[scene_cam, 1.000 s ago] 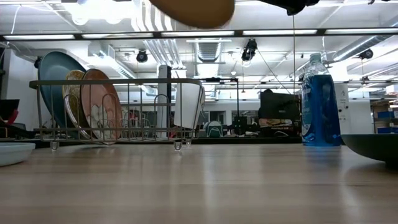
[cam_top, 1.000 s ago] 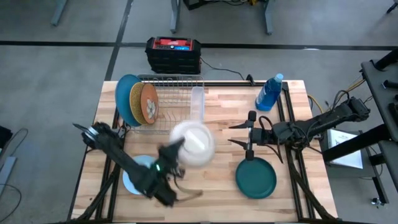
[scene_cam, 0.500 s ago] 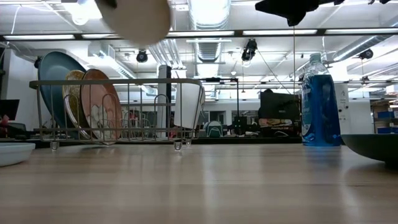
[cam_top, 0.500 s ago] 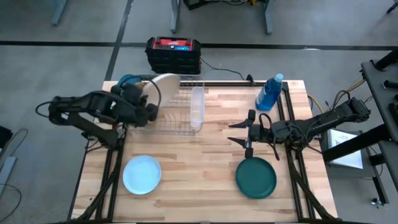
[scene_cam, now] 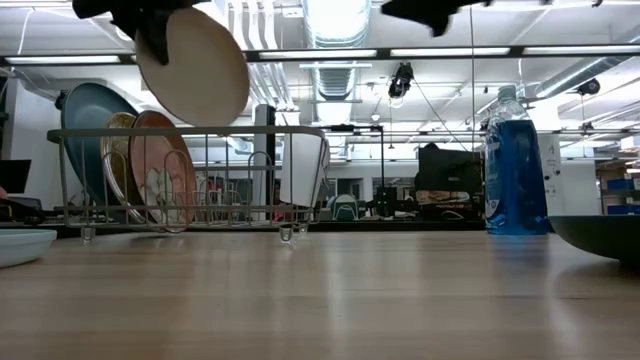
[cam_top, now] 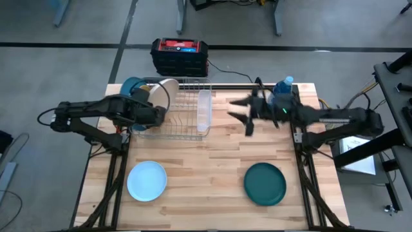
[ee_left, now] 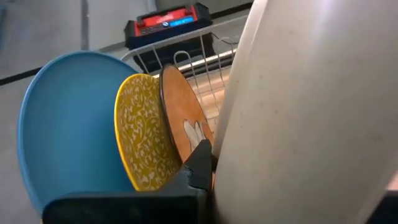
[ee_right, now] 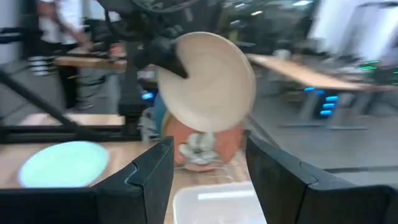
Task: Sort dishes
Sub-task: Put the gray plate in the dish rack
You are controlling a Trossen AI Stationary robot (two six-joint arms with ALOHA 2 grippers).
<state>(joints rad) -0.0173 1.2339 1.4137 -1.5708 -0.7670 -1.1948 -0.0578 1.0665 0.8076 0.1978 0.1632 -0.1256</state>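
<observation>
On the table (cam_top: 212, 187), near its front edge, a pale blue plate (cam_top: 147, 180) lies toward the left corner and a teal plate (cam_top: 264, 183) toward the right. Mid-table, the right gripper (cam_top: 243, 111) hangs with fingers partly open, holding nothing. Along the back edge stands a wire rack (cam_top: 183, 109) with a blue plate (ee_left: 68, 124), a gold plate (ee_left: 144, 140) and an orange one (ee_left: 185, 121) upright. The left gripper (cam_top: 154, 116) clamps a beige plate (scene_cam: 193, 67) above them. A blue bottle (cam_top: 279, 96) occupies the back right corner. Behind, grey floor, a black-red box (cam_top: 179, 56); people (ee_right: 59, 25) beyond.
</observation>
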